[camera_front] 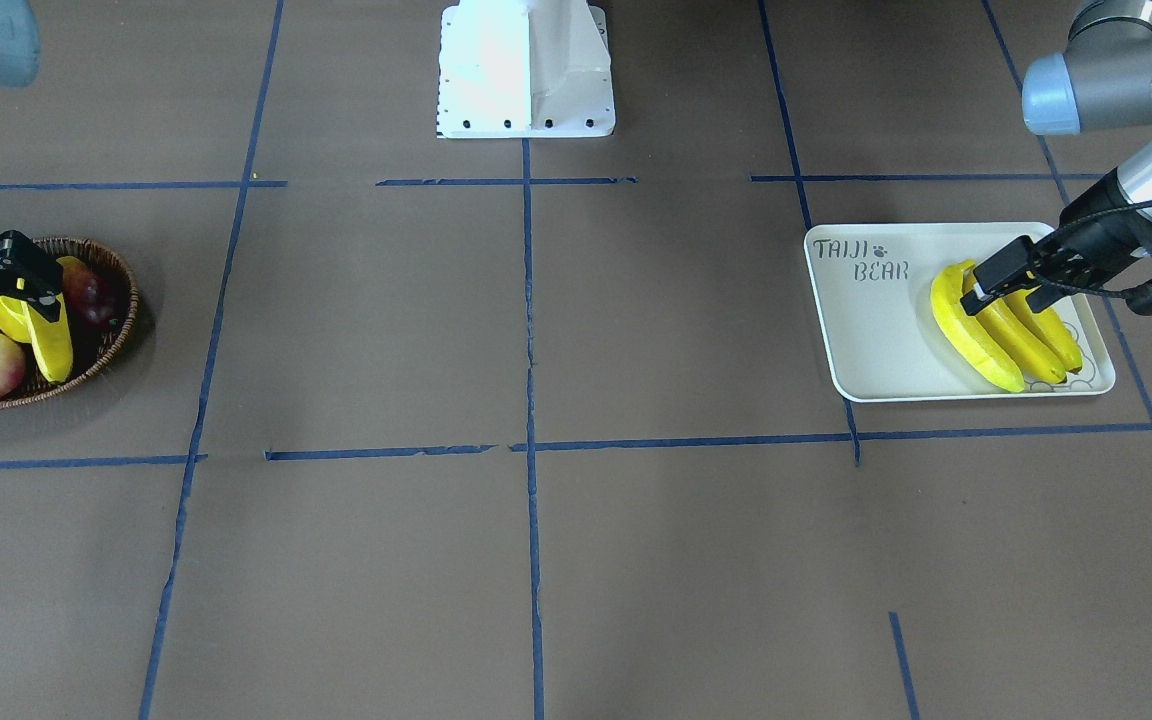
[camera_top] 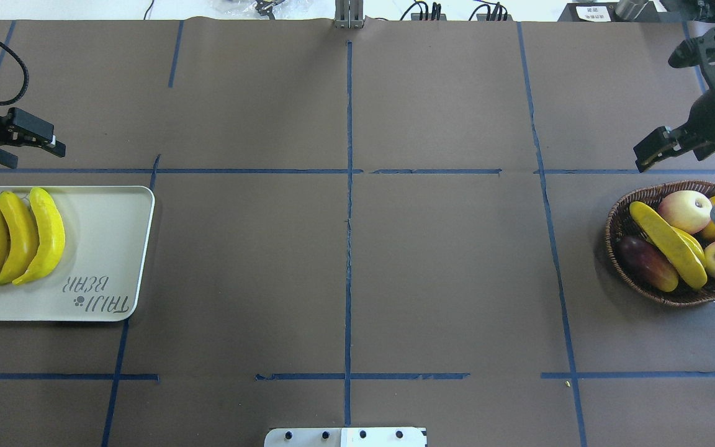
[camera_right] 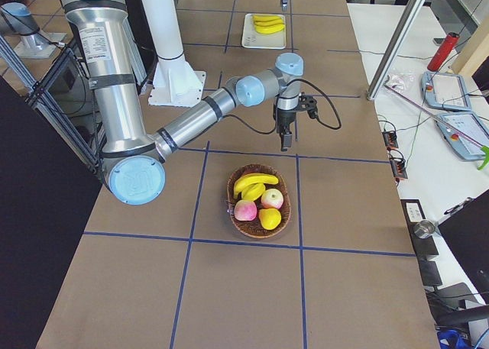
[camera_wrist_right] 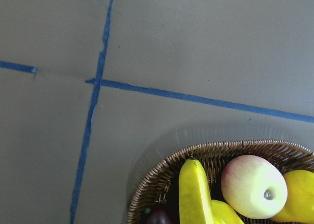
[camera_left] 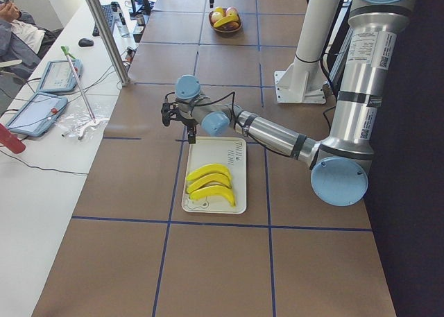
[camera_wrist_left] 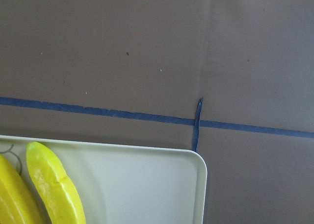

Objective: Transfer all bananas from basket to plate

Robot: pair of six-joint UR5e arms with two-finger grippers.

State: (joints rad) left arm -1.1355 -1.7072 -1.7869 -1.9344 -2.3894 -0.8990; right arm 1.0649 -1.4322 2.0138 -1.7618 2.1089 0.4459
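- Overhead exterior: three bananas (camera_top: pixel 19 239) lie side by side on the plate (camera_top: pixel 103 248). The last banana (camera_top: pixel 668 242) lies diagonally across the basket (camera_top: pixel 609 231).
- Right end effector (camera_top: pixel 652 152) hovers above the table (camera_top: pixel 444 261), just beyond the basket's far rim. Jaws look parted, nothing held.
- Left end effector (camera_top: pixel 47 146) hangs off the plate's far edge. It also looks parted and empty.
- Risk 1: the last banana rests against a red-and-cream fruit (camera_top: pixel 683 211) and a dark fruit (camera_top: pixel 646 264). A finger coming down on either one probably shoves the pile or misses the grip.
- Risk 2: a smaller yellow fruit (camera_top: pixel 712 231) sits close by. Same colour, so a wrong pick is possible.
- Risk 3: glossy curved skin. A grip near the tip likely lets it swing or slip on the long carry, so grip mid-body, across the width.
- Risk 4: the wicker looks light. A snag on the rim could drag or tip it.
- Risk 5: free space on the plate is on the printed side only. A drop onto the three there could roll one off the rim.
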